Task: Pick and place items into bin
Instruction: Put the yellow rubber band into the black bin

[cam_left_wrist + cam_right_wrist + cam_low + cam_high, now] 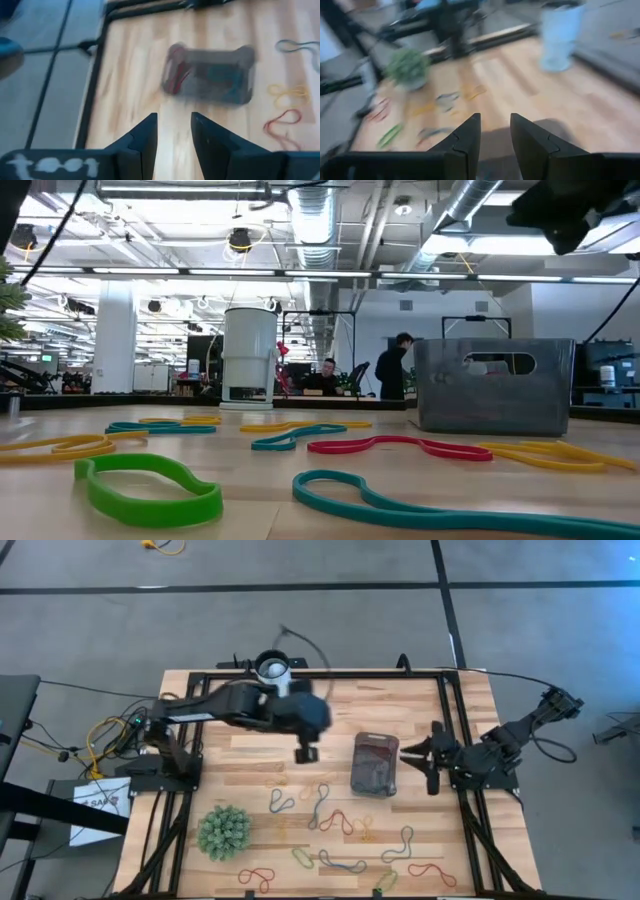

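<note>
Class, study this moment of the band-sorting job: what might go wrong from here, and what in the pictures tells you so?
1. The left gripper is open and empty above bare wood, so it may close on nothing.
2. The loops lie flat, thin and close together, so a grasp might slip or lift two at once.
3. The right gripper sits close beside the bin and might nudge it.
</note>
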`<action>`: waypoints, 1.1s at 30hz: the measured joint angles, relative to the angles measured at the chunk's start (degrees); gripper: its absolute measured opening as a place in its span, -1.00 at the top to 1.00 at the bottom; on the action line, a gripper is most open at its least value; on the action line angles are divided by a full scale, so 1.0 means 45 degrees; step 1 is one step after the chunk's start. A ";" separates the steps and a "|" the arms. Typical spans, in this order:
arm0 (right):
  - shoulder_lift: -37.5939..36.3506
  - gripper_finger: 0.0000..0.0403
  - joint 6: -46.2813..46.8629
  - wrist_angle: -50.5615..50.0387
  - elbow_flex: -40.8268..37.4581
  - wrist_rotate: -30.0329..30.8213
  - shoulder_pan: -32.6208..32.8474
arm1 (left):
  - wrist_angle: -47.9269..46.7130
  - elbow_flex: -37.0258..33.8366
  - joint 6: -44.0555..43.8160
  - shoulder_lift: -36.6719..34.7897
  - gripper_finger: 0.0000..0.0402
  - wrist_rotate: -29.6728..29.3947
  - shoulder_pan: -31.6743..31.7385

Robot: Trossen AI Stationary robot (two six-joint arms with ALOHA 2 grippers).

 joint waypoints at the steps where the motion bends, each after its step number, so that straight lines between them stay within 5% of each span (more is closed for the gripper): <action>1: -0.0080 0.50 0.0118 -0.0088 0.0000 -0.0545 0.0036 | -0.0425 -0.0368 -0.0360 -0.0283 0.45 -0.0101 0.0012; 4: -0.0208 0.50 0.0672 -0.0182 -0.0016 -0.1454 0.0383 | -0.1134 -0.2131 -0.1597 -0.1251 0.45 -0.0347 -0.0169; 12: -0.0174 0.50 0.2515 -0.1342 -0.0057 -0.1119 0.2366 | 0.0523 -0.9460 -0.5023 -0.5083 0.45 -0.1677 -0.1618; 18: 0.0272 0.50 0.3428 -0.1478 -0.0202 -0.0781 0.3842 | 0.7220 -1.5896 -0.7215 -0.8561 0.45 -0.1856 -0.3057; 23: 0.1495 0.50 0.3477 -0.0153 -0.0729 -0.0571 0.4330 | 1.4081 -2.0382 -0.7774 -0.9364 0.45 -0.1282 -0.3461; 26: 0.2251 0.50 0.3463 0.0446 -0.0748 -0.0501 0.4292 | 1.5713 -2.1434 -0.8368 -0.9007 0.45 -0.0699 -0.3088; 33: 0.2818 0.50 0.3433 0.1046 -0.0753 -0.0465 0.3734 | 1.3508 -2.0815 -0.8402 -0.7488 0.45 0.0453 -0.1472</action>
